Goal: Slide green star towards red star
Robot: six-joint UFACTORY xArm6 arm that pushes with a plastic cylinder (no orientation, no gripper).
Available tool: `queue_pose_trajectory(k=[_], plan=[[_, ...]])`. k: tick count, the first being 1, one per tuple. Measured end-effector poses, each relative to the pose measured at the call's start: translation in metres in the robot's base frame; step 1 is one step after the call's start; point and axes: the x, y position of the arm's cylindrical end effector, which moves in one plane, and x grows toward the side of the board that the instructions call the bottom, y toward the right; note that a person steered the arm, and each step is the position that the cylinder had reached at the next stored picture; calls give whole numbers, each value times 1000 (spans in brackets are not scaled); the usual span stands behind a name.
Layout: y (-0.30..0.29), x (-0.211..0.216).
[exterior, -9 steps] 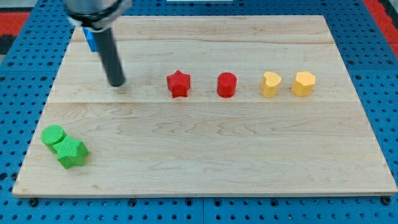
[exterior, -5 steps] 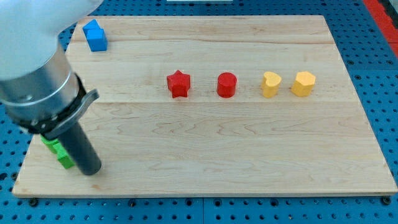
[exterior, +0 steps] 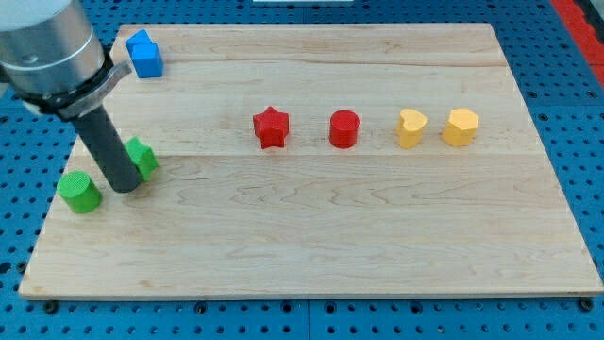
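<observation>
The green star (exterior: 143,158) lies at the view's left on the wooden board, partly hidden behind the rod. My tip (exterior: 125,187) touches the board just below and left of the green star, right against it. The red star (exterior: 271,127) sits well to the right of the green star, slightly higher in the view. A green cylinder (exterior: 79,192) stands just left of my tip.
A red cylinder (exterior: 344,128) stands right of the red star, then two yellow blocks (exterior: 411,127) (exterior: 461,127) in the same row. A blue block (exterior: 144,54) sits at the top left. The board's left edge (exterior: 58,189) is close.
My tip swept from the top left down to the bottom left, then up. The green star moved up and right, away from the green cylinder, which shifted slightly up.
</observation>
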Motion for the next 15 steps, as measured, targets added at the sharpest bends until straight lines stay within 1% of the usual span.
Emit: queue_pose_trajectory(k=[2, 3, 4, 5, 6, 7, 8, 9, 10, 11, 12, 13, 14, 15], plan=[[-23, -45], [-21, -63], [-42, -78], [21, -82], [60, -83], [14, -134], [54, -150], [43, -143], [47, -143], [83, -152], [110, -133], [76, -128], [57, -126], [51, -117]])
